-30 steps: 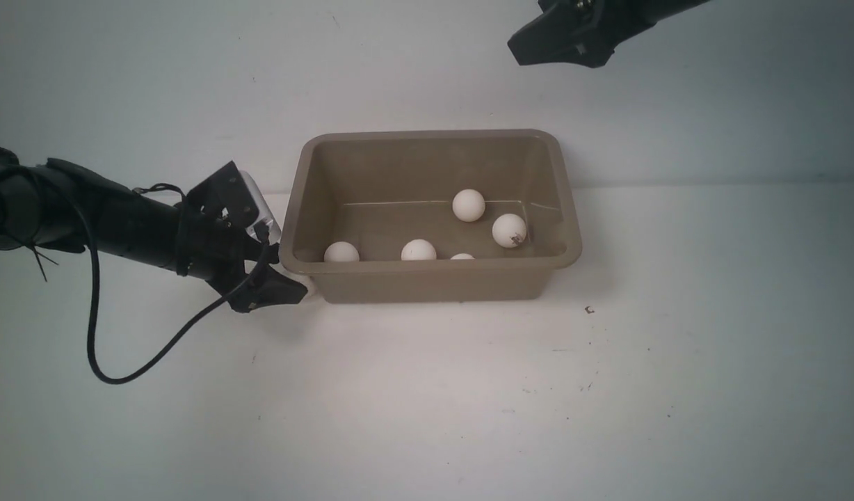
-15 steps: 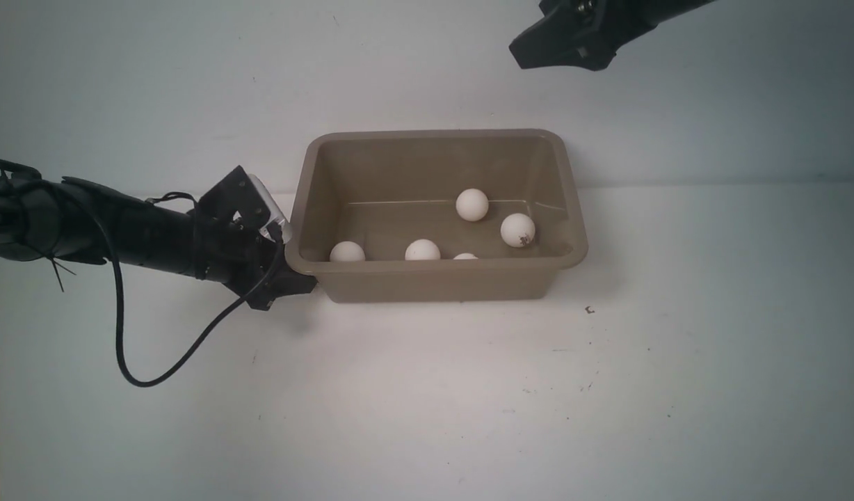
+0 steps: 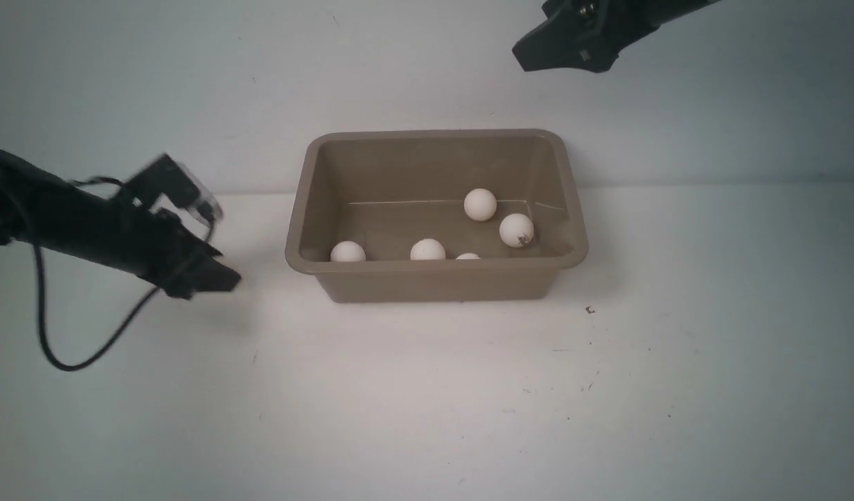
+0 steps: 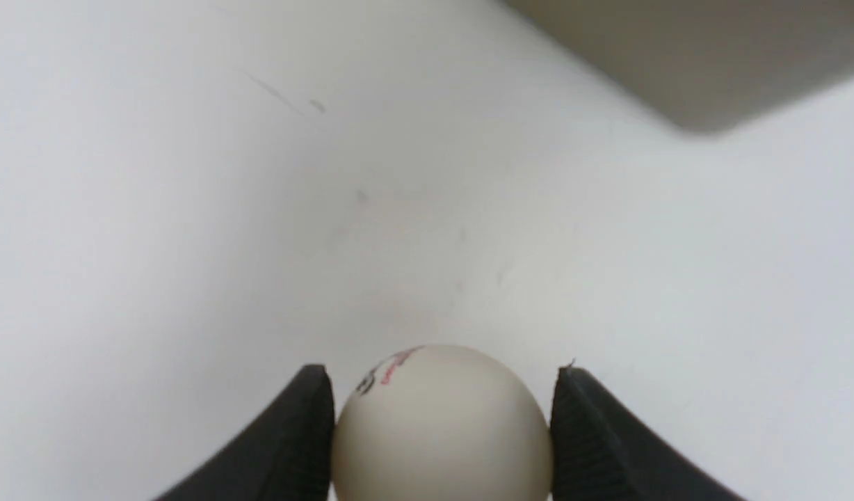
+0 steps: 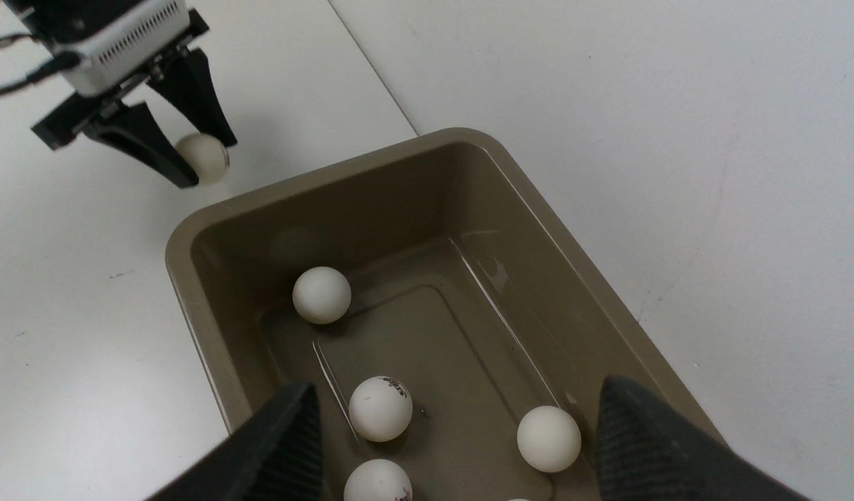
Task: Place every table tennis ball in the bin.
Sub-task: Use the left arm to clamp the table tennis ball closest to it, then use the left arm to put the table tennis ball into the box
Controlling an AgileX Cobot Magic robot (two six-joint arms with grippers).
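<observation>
**Progress status.** Five of the six table tennis balls (image 3: 428,248) lie on the floor of the bin (image 3: 434,282), so that part of the task is complete. The sixth ball (image 4: 441,424) is outside the bin. It is clamped between the two fingers of the left tool (image 4: 441,379), which presses on it from both sides. This tool sits over the bench (image 3: 427,403) near the bin's left end and does not touch the bin (whether the ball is clear of the bench surface cannot be determined). By judgement, one transfer is outstanding:

1. Raise the ball above the rolled rim.
2. Carry it over the opening.
3. Release it.

The right tool (image 5: 458,393) hangs above the bin interior. Its fingers are spread wide and there is nothing between them.

**Count.**
- **Balls in the bin:** five. Three lie along the near wall, and the rim mostly hides one of them in the front view. Two lie toward the right end, close together, and one of these carries a dark printed mark.
- **Balls held by a tool:** one.
- **Balls in total:** six.
- **Bins:** one.
- **Tools:** two, one loaded and one empty.
</observation>
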